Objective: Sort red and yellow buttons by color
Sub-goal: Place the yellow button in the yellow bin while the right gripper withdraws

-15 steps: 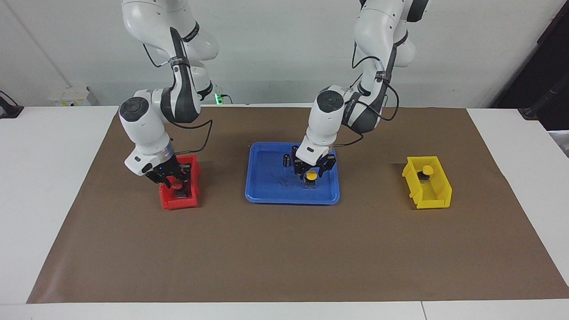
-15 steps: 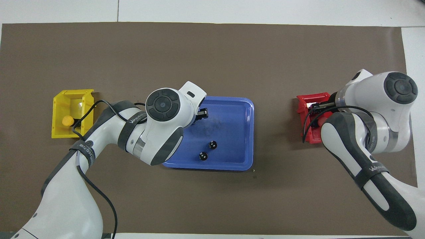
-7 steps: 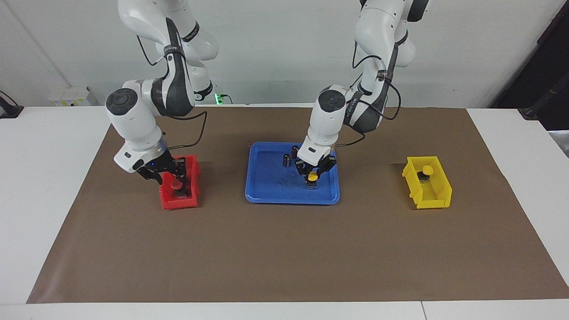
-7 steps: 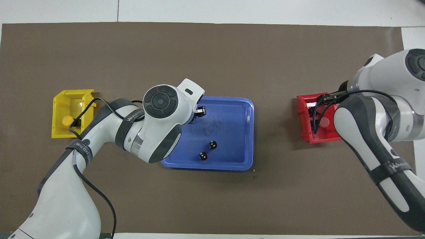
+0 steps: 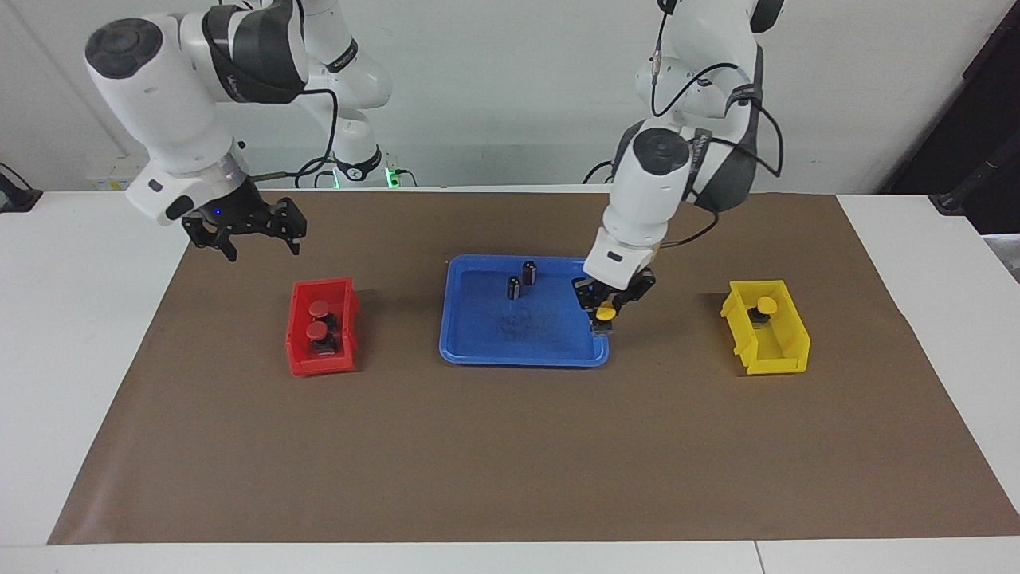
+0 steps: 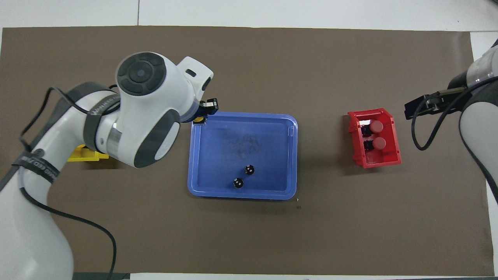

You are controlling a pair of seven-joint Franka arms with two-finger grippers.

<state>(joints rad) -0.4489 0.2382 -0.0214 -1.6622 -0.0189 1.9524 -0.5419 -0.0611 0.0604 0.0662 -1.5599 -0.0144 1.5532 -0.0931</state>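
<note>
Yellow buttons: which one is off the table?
The yellow button held in the left gripper over the tray's edge; the other sits in the yellow bin.

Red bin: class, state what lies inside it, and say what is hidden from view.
The red bin holds two red buttons, one nearer the robots, caps up on black bases. The bases' lower parts and the floor under them are covered.

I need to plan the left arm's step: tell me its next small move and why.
Probably carry the yellow button sideways toward the yellow bin. The left pincer is shut on it over the blue tray's edge, one yellow button already sits in that bin, both red buttons lie in the red bin, and the right pincer hangs open, waiting.
</note>
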